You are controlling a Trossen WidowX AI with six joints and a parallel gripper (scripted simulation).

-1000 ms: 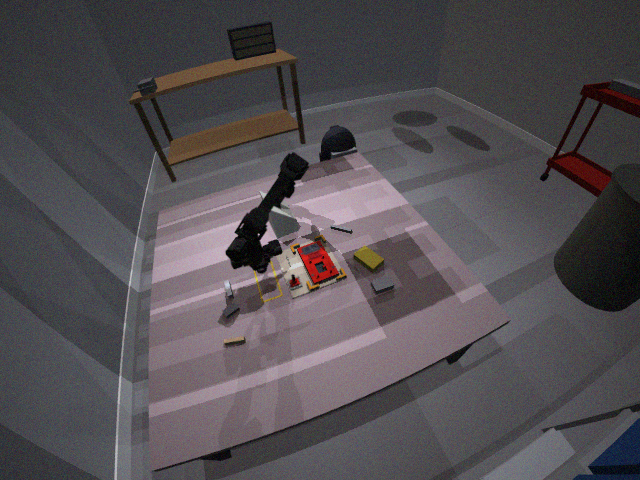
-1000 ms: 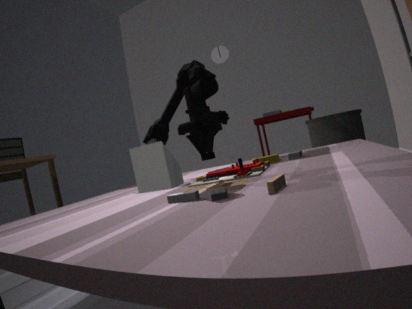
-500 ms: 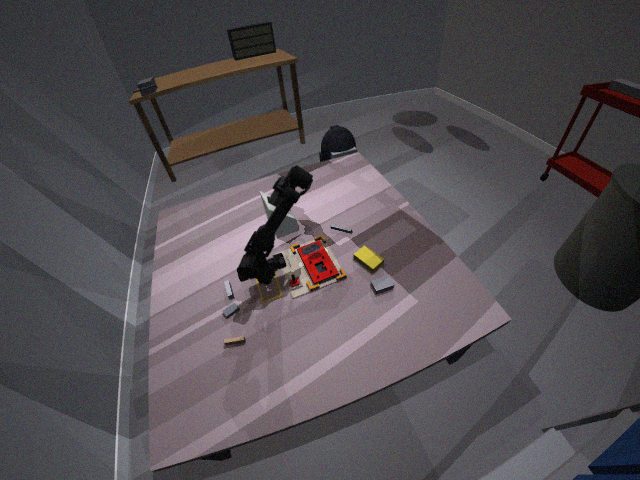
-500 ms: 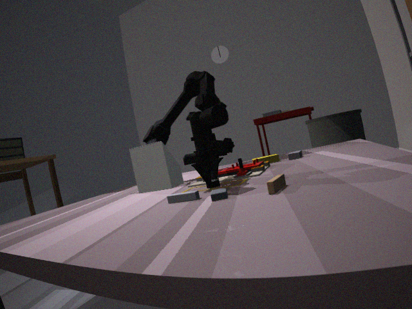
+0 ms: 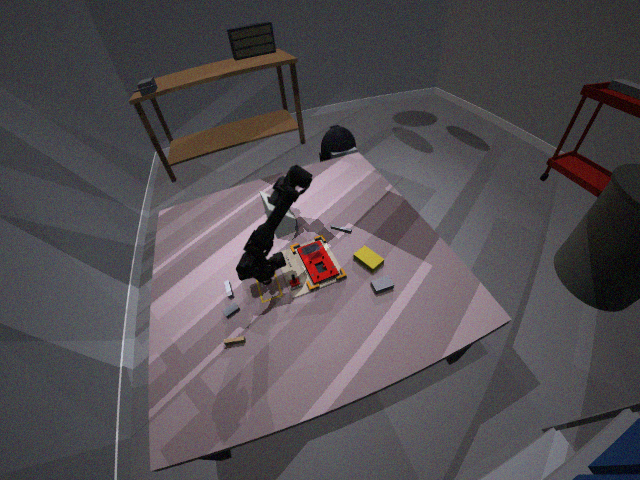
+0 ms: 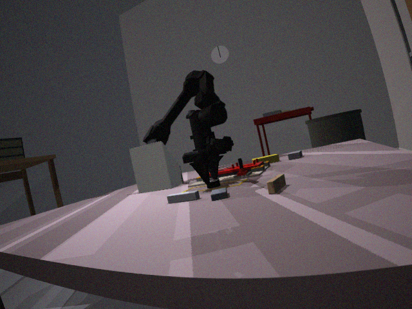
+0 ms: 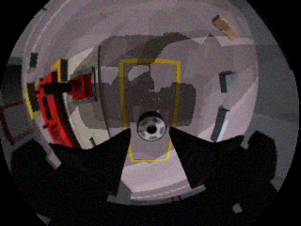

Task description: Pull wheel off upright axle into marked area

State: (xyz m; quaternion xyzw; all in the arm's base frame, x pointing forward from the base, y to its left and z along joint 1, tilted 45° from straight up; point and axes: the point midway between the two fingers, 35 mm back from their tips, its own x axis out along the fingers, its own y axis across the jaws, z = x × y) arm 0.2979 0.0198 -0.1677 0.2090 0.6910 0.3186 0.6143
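The wheel [image 7: 151,123], dark with a pale grey spotted face, is between the fingertips inside the yellow outline of the marked area [image 7: 150,60] [image 5: 271,299], as seen in the wrist view. My gripper [image 7: 150,130] [image 6: 213,183] [image 5: 266,281] is open, with a narrow gap on each side of the wheel. Its tips are down close to the table. Whether the wheel rests flat is hard to tell, as the fingers mostly hide it in the top and exterior views. The upright black axle [image 7: 56,88] [image 6: 240,163] [image 5: 293,277] stands bare on its red base.
A red panel [image 5: 316,262] [image 7: 52,110] on a pale board stands beside the marked area. A grey bar [image 7: 220,124] [image 6: 183,196], a small grey block [image 7: 229,82] [image 6: 219,194] and a tan block [image 7: 226,27] [image 6: 276,183] lie on the other side. A yellow block [image 5: 368,257] lies beyond the panel.
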